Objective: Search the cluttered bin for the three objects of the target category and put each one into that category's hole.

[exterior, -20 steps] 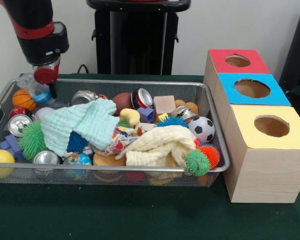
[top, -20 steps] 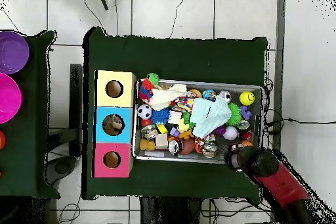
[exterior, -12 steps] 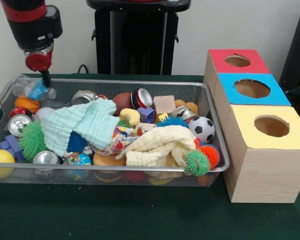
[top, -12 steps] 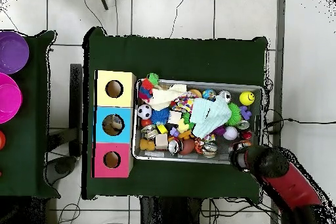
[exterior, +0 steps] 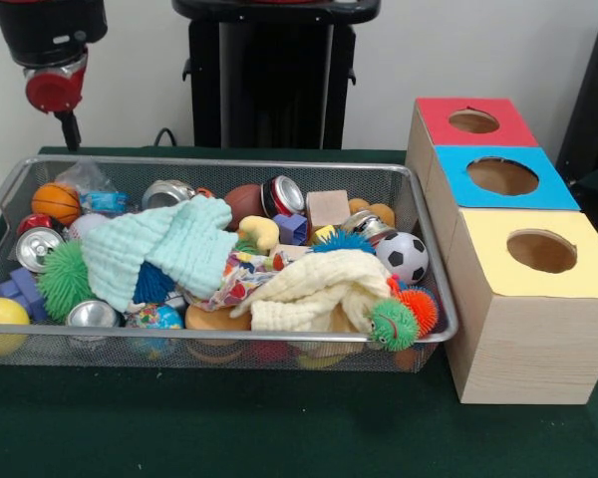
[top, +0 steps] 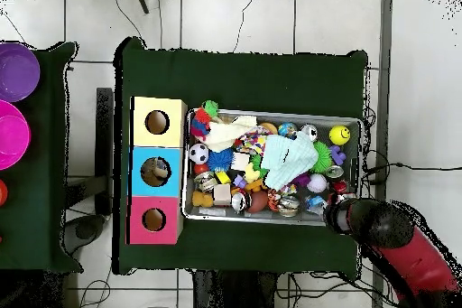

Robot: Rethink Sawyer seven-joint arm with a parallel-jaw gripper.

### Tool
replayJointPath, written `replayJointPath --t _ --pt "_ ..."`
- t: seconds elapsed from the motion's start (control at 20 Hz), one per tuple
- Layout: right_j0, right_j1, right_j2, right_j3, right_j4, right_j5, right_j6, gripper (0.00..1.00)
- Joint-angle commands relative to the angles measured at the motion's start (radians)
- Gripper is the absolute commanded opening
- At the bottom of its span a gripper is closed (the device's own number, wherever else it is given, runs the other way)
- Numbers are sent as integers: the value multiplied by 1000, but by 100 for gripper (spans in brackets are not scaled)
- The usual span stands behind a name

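Observation:
The wire bin [exterior: 229, 161] is full of clutter. It holds several silver cans such as one [exterior: 284, 194] at the back, a small basketball [exterior: 56, 202], a soccer ball [exterior: 407, 257], spiky balls and blocks. A crumpled clear plastic bottle [exterior: 95, 194] lies in the bin's far left corner. My gripper [exterior: 72, 134] hangs above that corner, outside the rim, shut with nothing in it. In the overhead view the gripper [top: 336, 217] sits at the bin's [top: 271, 221] lower right corner.
A mint cloth [exterior: 164, 249] and a cream cloth [exterior: 319, 289] cover much of the pile. Beside the bin stand three wooden boxes with holes, topped red [exterior: 475, 121], blue [exterior: 502, 176] and yellow [exterior: 541, 251]. Purple and pink bowls [top: 13, 106] sit on another table.
The gripper has risen from the bin's corner and drawn outward. The plastic bottle came up a little with it, then settled back beside the basketball.

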Motion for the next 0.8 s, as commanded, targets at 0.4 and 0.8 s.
replayJointPath --t 0.4,0.8 --pt "32 -38 14 26 -64 89 -1 0" --pt "6 -13 50 51 -44 -8 24 100"
